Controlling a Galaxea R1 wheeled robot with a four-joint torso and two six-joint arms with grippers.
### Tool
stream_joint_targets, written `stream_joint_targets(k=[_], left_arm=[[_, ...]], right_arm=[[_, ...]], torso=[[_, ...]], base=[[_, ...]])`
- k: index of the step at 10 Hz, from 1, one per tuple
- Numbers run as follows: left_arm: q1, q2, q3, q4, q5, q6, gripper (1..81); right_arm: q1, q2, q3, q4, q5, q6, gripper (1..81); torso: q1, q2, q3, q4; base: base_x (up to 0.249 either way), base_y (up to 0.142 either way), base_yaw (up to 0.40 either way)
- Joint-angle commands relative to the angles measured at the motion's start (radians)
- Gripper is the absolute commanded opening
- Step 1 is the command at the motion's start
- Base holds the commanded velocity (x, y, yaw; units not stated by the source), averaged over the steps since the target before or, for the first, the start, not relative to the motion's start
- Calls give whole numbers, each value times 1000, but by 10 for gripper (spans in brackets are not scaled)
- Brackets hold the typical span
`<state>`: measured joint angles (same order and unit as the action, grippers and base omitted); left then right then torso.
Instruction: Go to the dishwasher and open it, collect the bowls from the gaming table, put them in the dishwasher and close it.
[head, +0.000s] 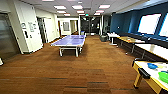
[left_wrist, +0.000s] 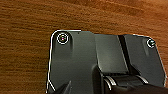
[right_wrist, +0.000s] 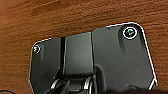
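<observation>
Nearest, at the lower right of the head view, stands the gaming table (head: 150, 80), a white top edged in yellow and black. On it lie round plastic bowls: a blue one (head: 152, 66) and a green one (head: 164, 76). Brown ribbed carpet (head: 82, 67) stretches ahead to a flat blue ping-pong table (head: 70, 40). How far either gripper is open, I cannot tell.

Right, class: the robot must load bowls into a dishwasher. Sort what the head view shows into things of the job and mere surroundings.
Job:
- yellow-edged white-topped gaming table
- blue plastic bowl
- green plastic bowl

Surroundings:
- blue table-tennis table
- long wooden-topped tables
- brown carpet
</observation>
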<state>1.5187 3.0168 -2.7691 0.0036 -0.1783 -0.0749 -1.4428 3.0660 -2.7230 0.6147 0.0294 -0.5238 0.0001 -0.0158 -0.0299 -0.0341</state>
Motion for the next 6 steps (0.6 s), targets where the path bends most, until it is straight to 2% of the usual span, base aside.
stream_joint_targets(k=[1, 2, 6], left_arm=[[-48, -5, -3, 4, 45, 7, 811], [-48, -5, -3, 4, 45, 7, 811], [-42, -2, -3, 10, 45, 7, 811]], right_arm=[[66, 6, 3, 0, -62, -4, 811], [67, 6, 3, 0, -62, -4, 811], [67, 7, 3, 0, -63, -4, 811]], torso=[[0, 0, 0, 0], [0, 0, 0, 0], [1, 1, 0, 0]], base=[[195, -83, 0], [154, -83, 0], [0, 0, 0]])
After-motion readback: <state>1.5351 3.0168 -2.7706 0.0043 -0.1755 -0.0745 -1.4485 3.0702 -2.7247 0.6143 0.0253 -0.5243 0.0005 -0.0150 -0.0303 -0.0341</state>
